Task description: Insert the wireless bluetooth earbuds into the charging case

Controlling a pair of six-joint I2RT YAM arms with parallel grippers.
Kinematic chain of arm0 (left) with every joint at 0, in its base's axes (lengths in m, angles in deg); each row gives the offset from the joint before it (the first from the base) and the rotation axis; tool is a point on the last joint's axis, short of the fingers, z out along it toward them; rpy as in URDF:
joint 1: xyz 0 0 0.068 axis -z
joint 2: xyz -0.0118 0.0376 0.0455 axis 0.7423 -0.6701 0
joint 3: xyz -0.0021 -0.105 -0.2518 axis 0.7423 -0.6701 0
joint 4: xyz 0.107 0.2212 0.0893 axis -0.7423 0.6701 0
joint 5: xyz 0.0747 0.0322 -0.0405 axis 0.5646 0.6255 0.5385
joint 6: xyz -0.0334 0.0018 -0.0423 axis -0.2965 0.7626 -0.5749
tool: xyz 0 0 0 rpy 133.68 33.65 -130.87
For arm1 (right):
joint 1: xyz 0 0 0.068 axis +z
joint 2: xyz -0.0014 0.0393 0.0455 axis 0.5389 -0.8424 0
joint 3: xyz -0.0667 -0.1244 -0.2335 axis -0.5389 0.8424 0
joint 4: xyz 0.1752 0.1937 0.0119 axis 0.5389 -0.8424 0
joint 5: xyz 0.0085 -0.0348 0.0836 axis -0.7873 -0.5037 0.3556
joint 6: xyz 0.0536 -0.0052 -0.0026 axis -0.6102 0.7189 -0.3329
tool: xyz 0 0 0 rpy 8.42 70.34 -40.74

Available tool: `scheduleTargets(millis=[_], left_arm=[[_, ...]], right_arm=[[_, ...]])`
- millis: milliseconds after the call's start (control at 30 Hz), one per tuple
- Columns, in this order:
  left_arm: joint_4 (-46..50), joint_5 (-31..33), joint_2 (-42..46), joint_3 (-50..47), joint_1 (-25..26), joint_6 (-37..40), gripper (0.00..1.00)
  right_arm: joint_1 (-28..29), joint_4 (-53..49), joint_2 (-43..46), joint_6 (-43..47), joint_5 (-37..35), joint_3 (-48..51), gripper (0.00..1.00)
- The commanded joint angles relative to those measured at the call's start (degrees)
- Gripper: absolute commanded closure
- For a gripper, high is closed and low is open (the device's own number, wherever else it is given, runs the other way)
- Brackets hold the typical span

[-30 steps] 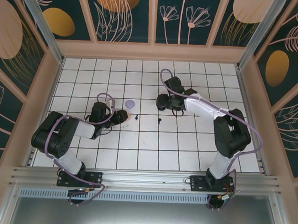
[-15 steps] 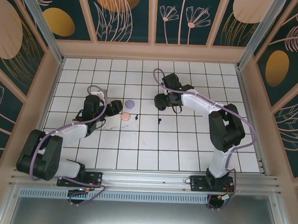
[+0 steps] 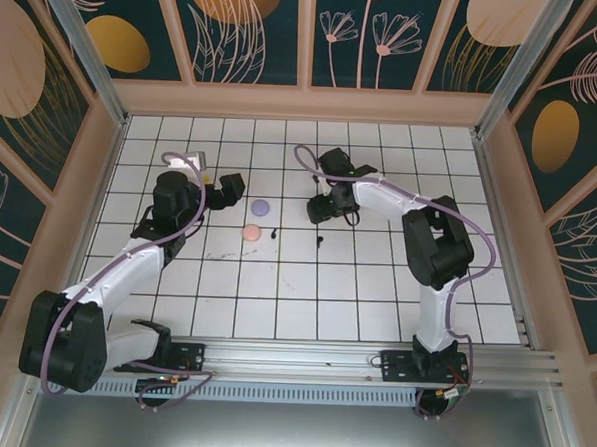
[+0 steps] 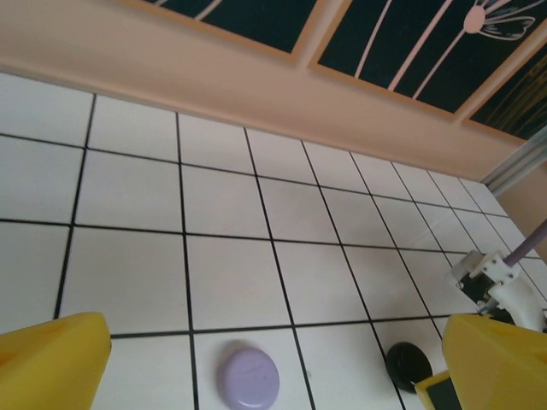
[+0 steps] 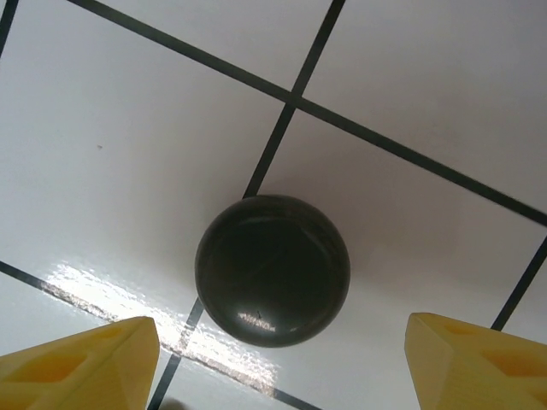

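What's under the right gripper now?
A round black case lies on the white tiles beneath the right gripper, its yellow fingers open and clear of it. It looks closed, so its inside is hidden.

Three cases, two earbud specks, two arms on one counter (image 3: 375,288)

Round charging cases: three, one of each colour, namely one purple case (image 3: 260,208), one pink case (image 3: 249,232) and one black case (image 5: 273,269). Dark earbuds: two specks near the centre of the overhead frame, the left speck (image 3: 275,231) and the right speck (image 3: 321,242), each too small to tell whether it is a single bud or a pair. Arms: two, with one pincer apiece, the left pincer (image 3: 228,188) and the right pincer (image 3: 319,207). Each wrist view shows two yellow fingers (image 4: 51,363), four in all.
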Motion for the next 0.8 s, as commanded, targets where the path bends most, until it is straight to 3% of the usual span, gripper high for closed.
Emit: scheduleTargets(millis=[0,333,767], left_arm=[[4.55,3.18,0.39,3.82,-0.41,4.37,0.01],[5.25,7.52,0.56,5.77,-0.44,4.22,0.01],[3.59,3.26,-1.00,5.94,-0.38,3.99,0.01]], right_arm=[[0.73,-2.84,-2.16,3.48,-1.43,-3.80,0.24],[0.91,-5.42,-5.45,5.41,-2.15,-7.88,0.24],[0.89,-5.11,-7.44,5.32,-3.54,-7.32,0.26]])
